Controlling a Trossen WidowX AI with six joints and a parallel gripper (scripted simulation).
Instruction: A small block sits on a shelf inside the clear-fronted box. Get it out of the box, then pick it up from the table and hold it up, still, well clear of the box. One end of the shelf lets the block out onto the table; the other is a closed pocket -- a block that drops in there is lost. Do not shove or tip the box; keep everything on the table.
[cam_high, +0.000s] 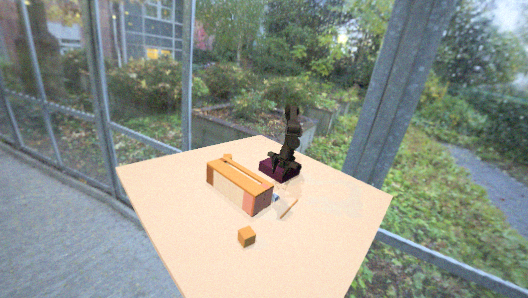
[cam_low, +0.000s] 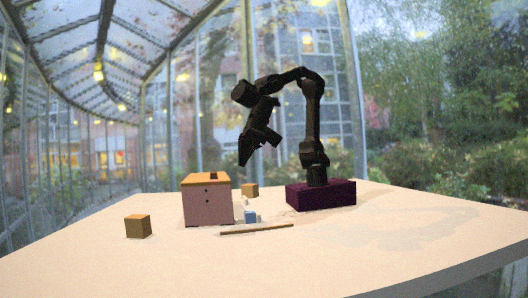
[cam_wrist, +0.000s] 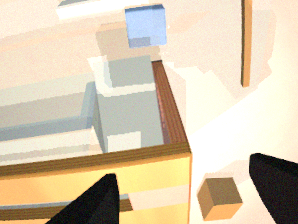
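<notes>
Gripper: (cam_low: 248, 150) hangs in the air above and behind the box, pointing down; fingers partly open, holding nothing.
Arm: (cam_low: 310, 115) rises from a dark red base (cam_low: 321, 194) and folds over toward the box.
Block: small blue block (cam_low: 250, 216) lies on the table, just beside the box's pink end, outside it; seen from the wrist (cam_wrist: 145, 24) it sits just past the box's end.
Box: (cam_high: 239, 184) long, orange on top with a slot along it, pale front, pink end panel; stands flat on the table (cam_high: 310, 260), near the base.
Stick: thin wooden stick (cam_low: 256, 229) lies flat on the table in front of the block, close to it but apart.
Cubes: one orange cube (cam_low: 138, 225) sits on the table well apart from the box, out front; a second (cam_low: 249, 190) sits behind the box, near the base.
</notes>
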